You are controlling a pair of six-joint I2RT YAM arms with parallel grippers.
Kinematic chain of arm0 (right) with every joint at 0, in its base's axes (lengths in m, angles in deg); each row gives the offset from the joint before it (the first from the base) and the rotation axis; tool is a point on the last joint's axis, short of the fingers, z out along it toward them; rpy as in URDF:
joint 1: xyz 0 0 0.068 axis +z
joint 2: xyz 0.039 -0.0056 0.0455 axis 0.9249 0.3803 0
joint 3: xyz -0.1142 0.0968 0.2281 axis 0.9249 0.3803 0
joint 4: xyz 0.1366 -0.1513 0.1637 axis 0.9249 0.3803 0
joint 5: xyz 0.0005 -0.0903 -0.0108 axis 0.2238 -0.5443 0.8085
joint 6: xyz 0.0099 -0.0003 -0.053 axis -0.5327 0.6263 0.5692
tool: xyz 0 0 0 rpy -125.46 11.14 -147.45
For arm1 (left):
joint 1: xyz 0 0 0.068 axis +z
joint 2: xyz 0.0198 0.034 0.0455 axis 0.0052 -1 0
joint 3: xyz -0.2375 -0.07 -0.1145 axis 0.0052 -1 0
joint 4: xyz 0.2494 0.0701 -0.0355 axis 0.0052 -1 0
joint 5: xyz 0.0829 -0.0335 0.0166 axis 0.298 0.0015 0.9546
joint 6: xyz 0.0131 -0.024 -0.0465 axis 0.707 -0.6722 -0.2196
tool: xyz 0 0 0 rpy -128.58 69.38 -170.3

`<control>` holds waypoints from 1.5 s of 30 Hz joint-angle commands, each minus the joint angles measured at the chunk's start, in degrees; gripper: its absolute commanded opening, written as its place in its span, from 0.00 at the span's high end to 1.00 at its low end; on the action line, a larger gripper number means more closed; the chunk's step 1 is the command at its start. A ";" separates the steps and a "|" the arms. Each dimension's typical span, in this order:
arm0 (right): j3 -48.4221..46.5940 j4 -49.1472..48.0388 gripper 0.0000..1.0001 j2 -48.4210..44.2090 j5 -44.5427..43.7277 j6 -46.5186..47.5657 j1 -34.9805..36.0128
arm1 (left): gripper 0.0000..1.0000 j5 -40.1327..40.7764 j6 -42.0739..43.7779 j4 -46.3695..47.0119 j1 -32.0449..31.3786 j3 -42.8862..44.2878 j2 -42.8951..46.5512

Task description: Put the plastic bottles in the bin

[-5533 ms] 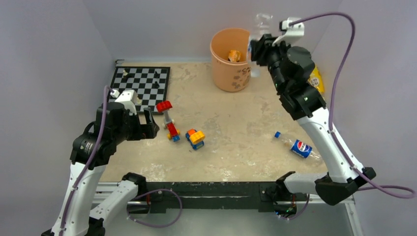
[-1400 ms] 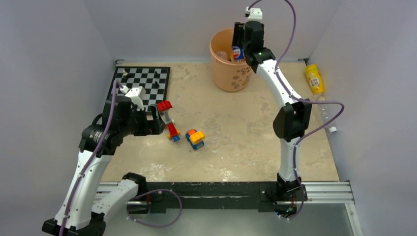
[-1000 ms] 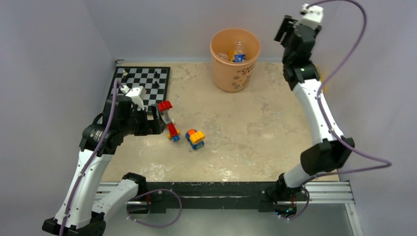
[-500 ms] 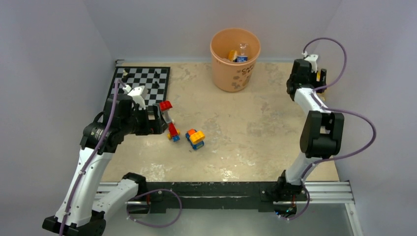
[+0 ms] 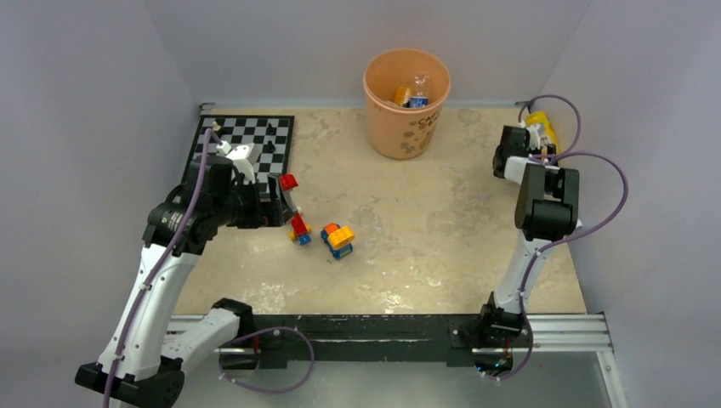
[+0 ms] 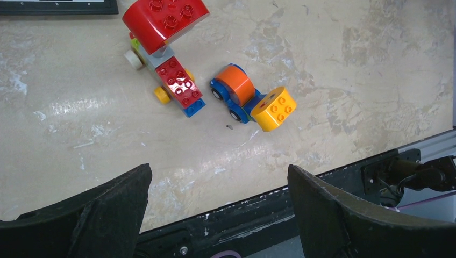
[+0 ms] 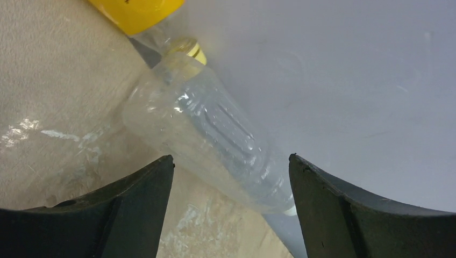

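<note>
Lying before right claw (image 7: pixel 230 161): clear bottle (image 7: pixel 204 134)

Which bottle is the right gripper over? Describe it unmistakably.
Look along the table's right edge, against the grey wall. A clear bottle lies on its side, framed by the open right gripper. Unlike the yellow-labelled bottle next to it, it is colourless.

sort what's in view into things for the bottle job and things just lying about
Job: bin, bottles already inside it, clear bottle by the right wall, yellow-labelled bottle beside it, open right hand over the clear one.
Lying about: chessboard, red block toy, blue-and-orange block car.
</note>
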 commanded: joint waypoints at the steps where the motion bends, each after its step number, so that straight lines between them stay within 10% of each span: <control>1: -4.43 -0.45 0.18 2.03 -0.42 -0.59 -1.02 | 0.00 -1.09 0.88 1.42 -0.18 1.43 -0.80; 24: -19.54 23.21 0.18 9.82 15.72 -14.01 -4.62 | 0.00 -1.61 -0.24 3.83 -0.18 1.36 -4.11; 45: -14.39 12.81 0.48 -34.43 36.69 -19.82 8.96 | 0.00 1.23 0.09 1.90 -0.18 2.17 0.48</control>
